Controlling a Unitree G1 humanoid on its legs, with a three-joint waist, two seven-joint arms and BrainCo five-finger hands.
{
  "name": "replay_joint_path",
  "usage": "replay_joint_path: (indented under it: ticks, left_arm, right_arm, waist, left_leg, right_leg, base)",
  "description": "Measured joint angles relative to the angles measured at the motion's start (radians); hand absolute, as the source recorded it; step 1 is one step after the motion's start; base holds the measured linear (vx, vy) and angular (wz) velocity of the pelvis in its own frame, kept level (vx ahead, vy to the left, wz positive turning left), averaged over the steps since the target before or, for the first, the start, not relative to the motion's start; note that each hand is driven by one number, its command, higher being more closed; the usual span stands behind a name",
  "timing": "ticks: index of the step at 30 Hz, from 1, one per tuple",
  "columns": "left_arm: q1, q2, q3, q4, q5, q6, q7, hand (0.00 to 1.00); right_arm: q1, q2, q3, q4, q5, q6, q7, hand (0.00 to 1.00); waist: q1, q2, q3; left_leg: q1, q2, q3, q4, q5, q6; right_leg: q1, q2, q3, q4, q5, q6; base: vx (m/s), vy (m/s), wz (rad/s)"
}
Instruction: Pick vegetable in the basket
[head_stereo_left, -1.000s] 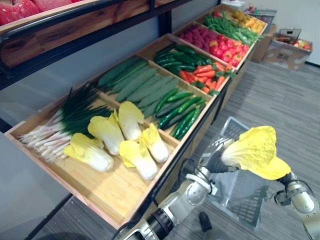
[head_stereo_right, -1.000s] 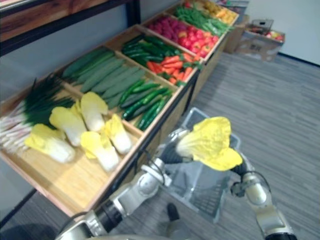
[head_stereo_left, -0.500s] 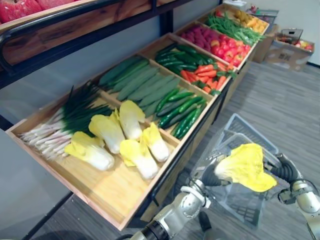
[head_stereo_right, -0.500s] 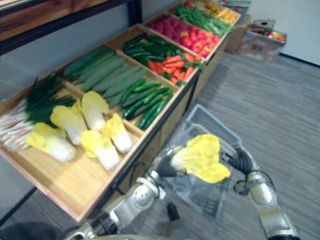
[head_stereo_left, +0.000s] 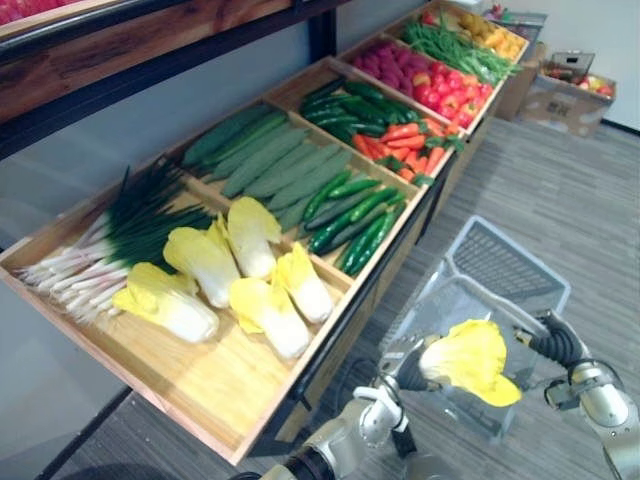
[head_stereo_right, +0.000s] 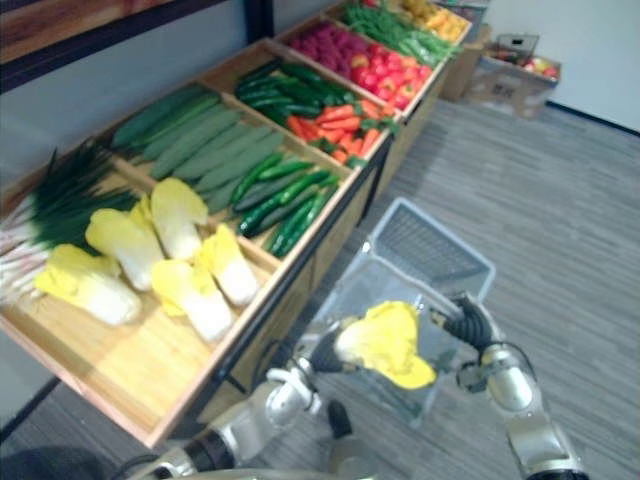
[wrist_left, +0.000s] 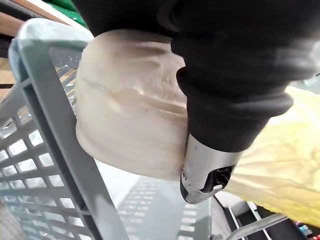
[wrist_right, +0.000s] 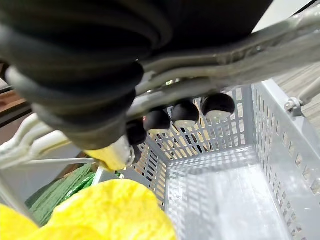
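Cabbage (head_stereo_left: 470, 358), likely light but soft-leaved and bruisable, gripped at its firm white stem by left robot hand (head_stereo_left: 411, 371) over basket (head_stereo_left: 500, 265), itself clasped by right robot hand (head_stereo_left: 553, 345).

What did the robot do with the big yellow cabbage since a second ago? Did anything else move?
The left hand lowered the cabbage from above the basket down to its near rim, still gripping its white end. The right hand keeps holding the basket. The other cabbages on the wooden shelf lie as before.
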Motion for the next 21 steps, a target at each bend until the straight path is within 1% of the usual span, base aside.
replay_joint_path:
  ticks: [4, 7, 12, 15, 16, 20, 21]
  left_arm:
    - [-0.01, 0.0, -0.03, 0.033, 0.022, 0.015, -0.008, 0.0]
    - [-0.017, 0.001, -0.046, 0.052, 0.022, 0.016, -0.025, 0.0]
    - [-0.039, 0.001, -0.113, 0.051, 0.018, 0.006, -0.079, 0.0]
    - [-0.045, 0.001, -0.128, 0.051, 0.013, -0.007, -0.107, 0.0]
    - [-0.046, 0.001, -0.132, 0.05, -0.012, -0.01, -0.12, 0.0]
    - [-0.059, 0.001, -0.145, 0.048, -0.022, -0.01, -0.143, 0.0]
    - [-0.089, -0.001, -0.143, 0.048, -0.023, -0.01, -0.157, 0.0]
  right_arm:
    - [-0.004, 0.0, 0.004, 0.0, 0.0, 0.006, 0.006, 1.0]
    - [-0.025, 0.0, 0.004, 0.0, 0.0, 0.006, 0.005, 1.0]
    - [-0.029, 0.008, 0.007, 0.0, 0.001, 0.008, 0.005, 1.0]
    - [-0.029, 0.008, 0.007, 0.001, 0.001, 0.008, 0.005, 1.0]
    - [-0.03, 0.008, 0.007, 0.001, 0.001, 0.008, 0.006, 1.0]
    - [-0.035, 0.009, 0.006, 0.002, 0.004, 0.009, 0.006, 1.0]
    - [-0.035, 0.01, 0.004, 0.005, 0.01, 0.009, 0.006, 1.0]
  waist:
    - [-0.001, 0.0, 0.0]
    - [-0.016, 0.0, 0.0]
    - [-0.016, 0.0, 0.0]
    - [-0.017, 0.0, 0.0]
    - [-0.015, 0.001, 0.0]
    - [-0.014, 0.005, -0.003]
    - [-0.012, 0.006, -0.004]
  left_leg:
    - [-0.002, -0.001, 0.002, -0.001, 0.0, 0.0]
    - [-0.002, 0.001, 0.002, 0.0, 0.0, 0.0]
    - [-0.004, 0.002, -0.013, 0.001, 0.0, 0.0]
    - [-0.005, 0.001, -0.032, 0.001, 0.0, 0.0]
    - [-0.007, 0.001, -0.036, 0.001, 0.0, 0.0]
    - [-0.007, 0.001, -0.04, 0.003, 0.0, 0.0]
    - [-0.008, 0.001, -0.043, 0.003, 0.0, 0.001]
  right_leg:
    - [-0.008, 0.0, 0.008, 0.003, 0.0, 0.0]
    - [-0.008, 0.0, 0.008, 0.004, 0.0, 0.0]
    - [-0.001, -0.007, -0.006, 0.004, 0.0, 0.0]
    - [0.007, -0.013, -0.021, 0.003, 0.0, 0.0]
    - [0.008, -0.016, -0.024, 0.003, 0.0, 0.0]
    - [0.011, -0.018, -0.027, 0.003, 0.0, 0.0]
    - [0.011, -0.019, -0.029, 0.003, 0.0, 0.0]
  base:
    - [-0.02, -0.06, -0.06]
    - [-0.03, -0.072, 0.0]
    - [-0.02, -0.057, 0.08]
    - [-0.02, -0.046, 0.14]
    - [-0.03, -0.064, 0.12]
    - [-0.03, -0.067, 0.04]
    - [-0.03, -0.063, 0.04]
